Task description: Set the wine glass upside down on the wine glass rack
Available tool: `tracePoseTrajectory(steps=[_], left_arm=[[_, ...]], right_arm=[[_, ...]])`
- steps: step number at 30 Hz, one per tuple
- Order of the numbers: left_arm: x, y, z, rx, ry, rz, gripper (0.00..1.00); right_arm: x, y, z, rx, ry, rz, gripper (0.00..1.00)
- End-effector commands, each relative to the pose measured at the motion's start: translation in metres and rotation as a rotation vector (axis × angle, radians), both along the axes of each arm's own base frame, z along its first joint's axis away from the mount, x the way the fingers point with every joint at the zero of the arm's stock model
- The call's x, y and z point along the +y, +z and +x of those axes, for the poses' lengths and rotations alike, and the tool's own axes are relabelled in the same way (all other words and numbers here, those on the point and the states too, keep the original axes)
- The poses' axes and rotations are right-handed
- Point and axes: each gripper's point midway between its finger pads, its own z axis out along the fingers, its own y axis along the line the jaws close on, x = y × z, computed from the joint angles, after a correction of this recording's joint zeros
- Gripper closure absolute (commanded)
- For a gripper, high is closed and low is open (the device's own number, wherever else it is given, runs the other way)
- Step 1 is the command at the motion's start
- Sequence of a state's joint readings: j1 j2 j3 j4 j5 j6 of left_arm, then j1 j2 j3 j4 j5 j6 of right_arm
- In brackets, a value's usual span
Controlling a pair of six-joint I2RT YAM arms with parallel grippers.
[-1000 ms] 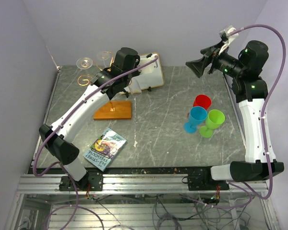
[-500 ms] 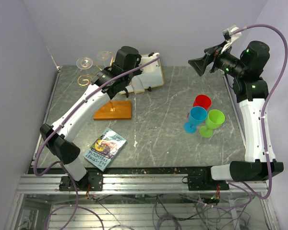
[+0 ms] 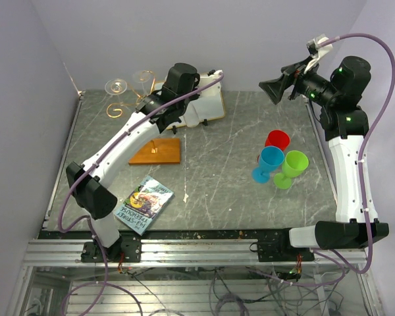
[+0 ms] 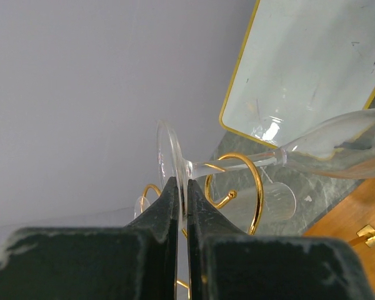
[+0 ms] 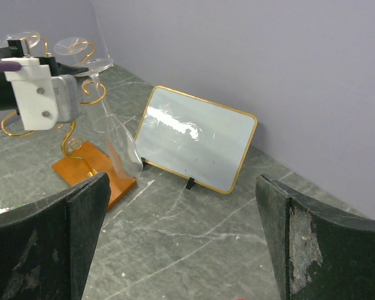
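A clear wine glass [image 5: 121, 147] hangs upside down, bowl low, just above the orange-brown base of the wine glass rack [image 5: 95, 177]. My left gripper [image 4: 181, 185] is shut on the glass's round foot, with the stem running right toward the bowl [image 4: 328, 142]. The stem passes close by a gold scroll arm of the rack [image 4: 255, 187]; I cannot tell whether it rests on it. From above, the rack [image 3: 156, 152] stands at the back left, partly under my left arm. My right gripper [image 3: 274, 89] is held high at the back right, open and holding nothing.
Two more clear glasses [image 3: 116, 86] hang on the rack's far scrolls. A gold-framed white board [image 5: 197, 138] leans behind the rack. Red [image 3: 277, 139], blue [image 3: 269, 162] and green [image 3: 291, 166] goblets stand at the right. A book [image 3: 143, 203] lies at the front left.
My left arm has shifted a little to the right and back, carrying the glass with it. The right gripper has shifted slightly to the right and its jaws have spread a bit wider.
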State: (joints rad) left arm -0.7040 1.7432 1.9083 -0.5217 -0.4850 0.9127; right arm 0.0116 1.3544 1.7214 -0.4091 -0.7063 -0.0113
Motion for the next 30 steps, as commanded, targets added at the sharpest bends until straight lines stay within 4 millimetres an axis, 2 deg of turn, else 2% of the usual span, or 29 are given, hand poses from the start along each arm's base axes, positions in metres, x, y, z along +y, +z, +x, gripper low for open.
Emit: tracePoseTrajectory(steps=[1, 13, 30], left_arm=[[0.001, 0.029, 0.008, -0.09, 0.058, -0.051, 0.93], [0.013, 0.018, 0.015, -0.061, 0.102, -0.026, 0.93], [0.025, 0.0, 0.004, 0.01, 0.116, 0.024, 0.91]], right_arm=[[-0.003, 0.007, -0.002, -0.023, -0.005, 0.006, 0.0], [-0.002, 0.005, -0.003, -0.022, 0.007, 0.005, 0.0], [-0.003, 0.002, -0.005, -0.017, 0.022, 0.02, 0.0]])
